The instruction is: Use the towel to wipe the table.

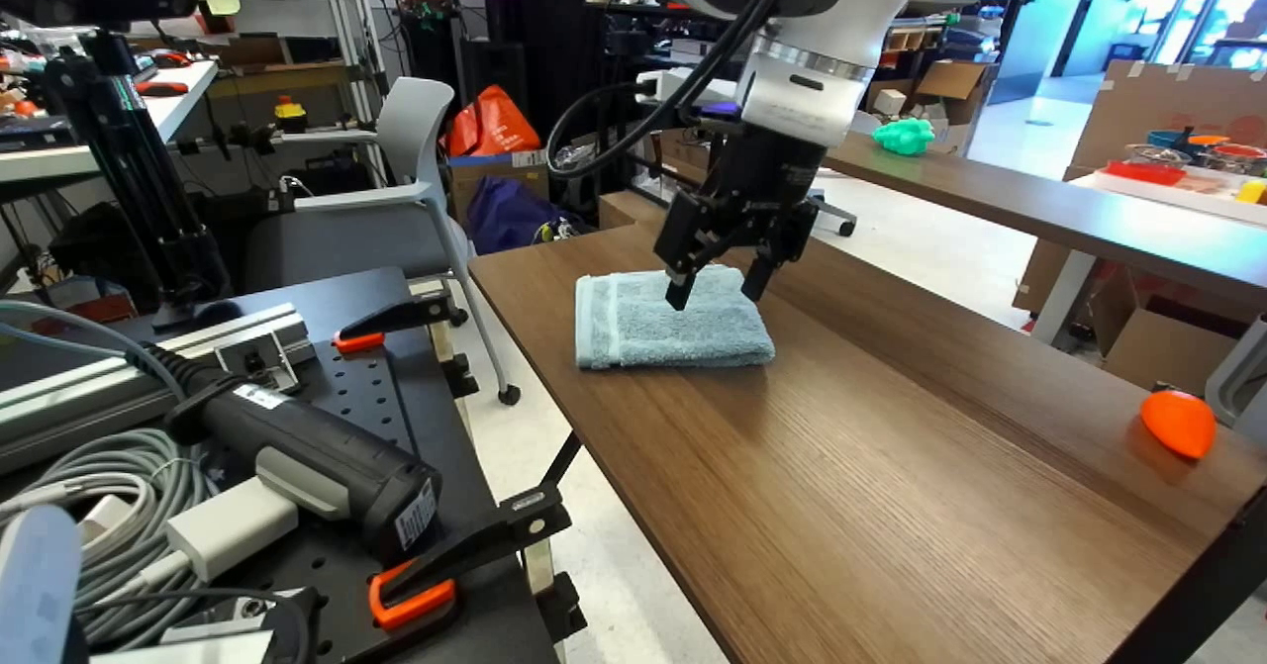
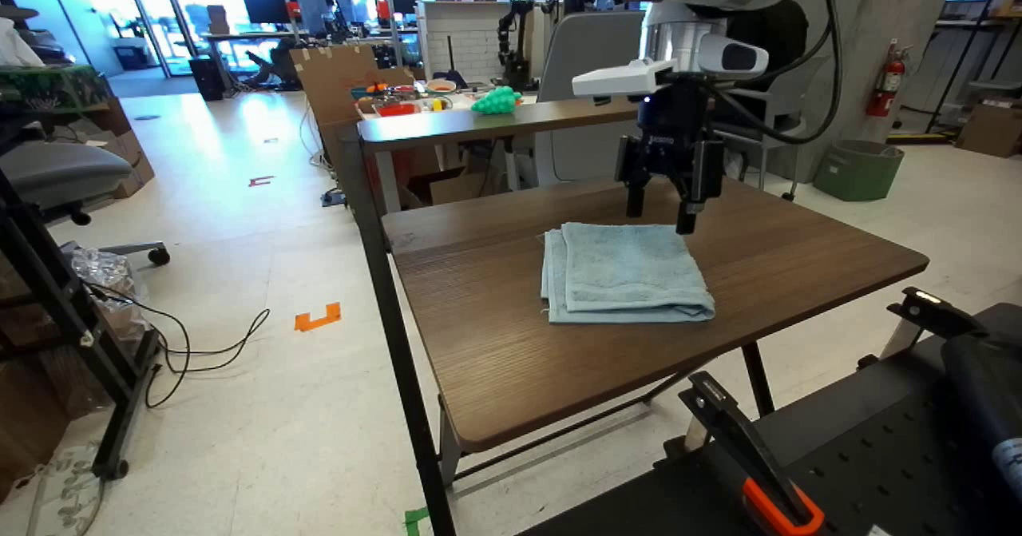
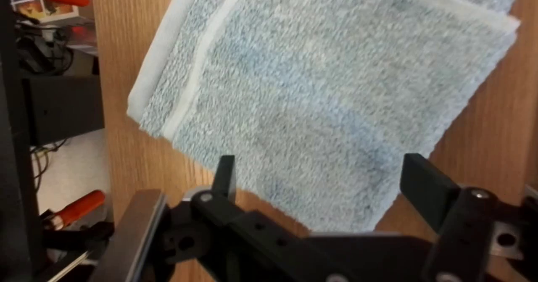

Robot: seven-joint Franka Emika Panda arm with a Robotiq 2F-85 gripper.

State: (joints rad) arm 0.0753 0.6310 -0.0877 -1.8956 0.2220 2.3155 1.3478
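Observation:
A folded light blue towel lies flat on the brown wooden table, and it shows in both exterior views (image 1: 673,332) (image 2: 631,272). The table (image 1: 891,506) also shows in an exterior view (image 2: 479,352). My gripper (image 1: 715,293) (image 2: 660,220) points down over the towel's edge, with its fingers wide apart and nothing between them held. In the wrist view the gripper (image 3: 319,158) spans a corner of the towel (image 3: 302,84), with one finger near each side of that corner. The fingertips appear above the cloth; whether they touch it I cannot tell. The corner's tip is hidden behind the gripper body.
An orange rounded thing (image 1: 1178,424) lies near one end of the table. A green lumpy thing (image 1: 903,137) (image 2: 497,100) sits on a raised shelf (image 2: 447,127) beyond the table. A black cart (image 1: 366,397) with clamps, cables and a handheld tool (image 1: 317,446) stands alongside.

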